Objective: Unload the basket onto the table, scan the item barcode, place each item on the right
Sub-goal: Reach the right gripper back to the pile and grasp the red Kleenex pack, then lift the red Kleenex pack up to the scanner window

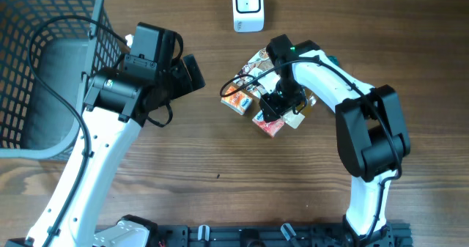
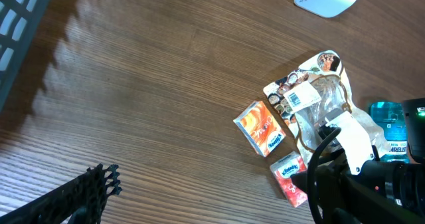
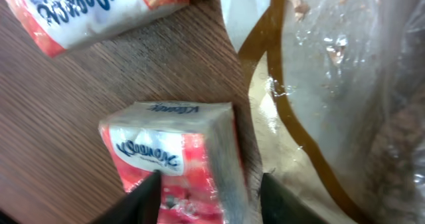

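Three items lie in a cluster: a red Kleenex tissue pack (image 1: 268,123), an orange tissue pack (image 1: 237,100) and a clear snack bag (image 1: 253,66) with a white barcode label (image 2: 302,96). My right gripper (image 3: 209,197) is down over the red pack (image 3: 176,161), open, with one finger at each side of it. The left finger (image 3: 143,201) overlaps the pack's edge and the right finger (image 3: 285,197) stands a little apart from it. The white scanner (image 1: 248,7) stands at the back. My left gripper (image 1: 192,72) hovers wide open to the left of the cluster, with nothing in it.
A grey wire basket (image 1: 29,71) fills the far left. A teal-blue bottle (image 2: 392,127) lies behind the right arm. The orange pack (image 3: 93,11) and the snack bag (image 3: 332,84) crowd the red pack closely.
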You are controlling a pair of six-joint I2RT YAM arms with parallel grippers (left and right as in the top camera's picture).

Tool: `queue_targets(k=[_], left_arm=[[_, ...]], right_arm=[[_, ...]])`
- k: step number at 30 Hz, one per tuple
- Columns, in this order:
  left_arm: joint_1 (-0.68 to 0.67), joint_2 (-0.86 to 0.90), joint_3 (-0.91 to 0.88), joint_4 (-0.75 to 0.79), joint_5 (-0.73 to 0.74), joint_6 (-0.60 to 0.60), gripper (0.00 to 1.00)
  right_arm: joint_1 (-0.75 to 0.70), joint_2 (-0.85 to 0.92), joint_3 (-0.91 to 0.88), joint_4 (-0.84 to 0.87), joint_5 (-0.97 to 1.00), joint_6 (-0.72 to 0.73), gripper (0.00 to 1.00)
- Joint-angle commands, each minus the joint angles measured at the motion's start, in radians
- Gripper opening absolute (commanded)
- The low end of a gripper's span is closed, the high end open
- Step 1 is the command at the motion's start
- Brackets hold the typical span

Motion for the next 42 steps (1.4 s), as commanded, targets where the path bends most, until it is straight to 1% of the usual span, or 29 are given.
queue_targets(k=[1,3,4,6,9,12,14,15,16,17,18,20,23,25,26,29,32,34,35,37,38,39,41,42], left_arm=[[0.008,-0.003,0.000,0.003,-0.018,-0.013,1.00],[0.007,-0.003,0.000,0.003,-0.018,-0.013,1.00],[0.008,-0.003,0.000,0.003,-0.018,-0.013,1.00],[0.007,-0.003,0.000,0.003,-0.018,-0.013,1.00],[0.008,-0.003,0.000,0.003,-0.017,-0.013,1.00],[0.008,-0.003,0.000,0.003,-0.018,-0.013,1.00],[0.008,-0.003,0.000,0.003,-0.017,-0.013,1.00],[0.008,-0.003,0.000,0.003,-0.018,-0.013,1.00],[0.008,-0.003,0.000,0.003,-0.018,-0.013,1.00],[0.007,-0.003,0.000,0.003,-0.018,-0.013,1.00],[0.008,-0.003,0.000,0.003,-0.018,-0.013,1.00],[0.008,-0.003,0.000,0.003,-0.017,-0.013,1.00],[0.008,-0.003,0.000,0.003,-0.018,-0.013,1.00],[0.008,-0.003,0.000,0.003,-0.018,-0.013,1.00],[0.008,-0.003,0.000,0.003,-0.018,-0.013,1.00],[0.008,-0.003,0.000,0.003,-0.018,-0.013,1.00],[0.007,-0.003,0.000,0.003,-0.018,-0.013,1.00],[0.008,-0.003,0.000,0.003,-0.018,-0.013,1.00],[0.008,-0.003,0.000,0.003,-0.017,-0.013,1.00],[0.007,-0.003,0.000,0.003,-0.018,-0.013,1.00],[0.008,-0.003,0.000,0.003,-0.018,-0.013,1.00],[0.008,-0.003,0.000,0.003,-0.018,-0.013,1.00],[0.007,-0.003,0.000,0.003,-0.018,-0.013,1.00],[0.008,-0.003,0.000,0.003,-0.018,-0.013,1.00]], right_arm=[[0.000,-0.016,-0.011,0.010,-0.016,0.069,0.42],[0.000,-0.016,-0.011,0.008,-0.016,0.085,0.42],[0.000,-0.016,-0.011,0.008,-0.016,0.088,0.38],[0.000,-0.016,-0.011,0.010,-0.020,0.129,0.36],[0.000,-0.016,-0.011,0.011,-0.020,0.152,0.36],[0.000,-0.016,-0.072,0.064,-0.020,0.163,0.41],[0.000,-0.016,-0.104,0.095,-0.020,0.170,0.40],[0.000,-0.016,-0.104,0.101,-0.020,0.176,0.36],[0.000,-0.016,-0.103,0.111,-0.020,0.198,0.30],[-0.002,-0.016,-0.103,0.117,-0.026,0.211,0.19],[-0.005,-0.016,-0.097,0.114,-0.048,0.223,0.05],[-0.022,-0.016,-0.073,0.109,-0.136,0.224,0.05],[-0.085,-0.016,-0.021,0.111,-0.315,0.223,0.05],[-0.156,-0.016,0.014,0.124,-0.504,0.221,0.05],[-0.217,-0.016,0.020,0.162,-0.691,0.215,0.05],[-0.312,-0.016,0.020,0.226,-0.964,0.215,0.05],[-0.362,-0.016,0.020,0.306,-1.188,0.216,0.05],[-0.364,-0.016,0.020,0.370,-1.279,0.232,0.04],[-0.364,-0.016,0.020,0.428,-1.357,0.261,0.05],[-0.364,-0.016,0.020,0.579,-1.357,0.455,0.04],[-0.364,-0.016,0.020,0.621,-1.357,0.498,0.05],[-0.363,-0.016,0.020,0.696,-1.357,0.584,0.04],[-0.359,-0.016,0.020,0.861,-1.357,0.745,0.04],[-0.356,-0.016,0.020,0.966,-1.357,0.851,0.05]])
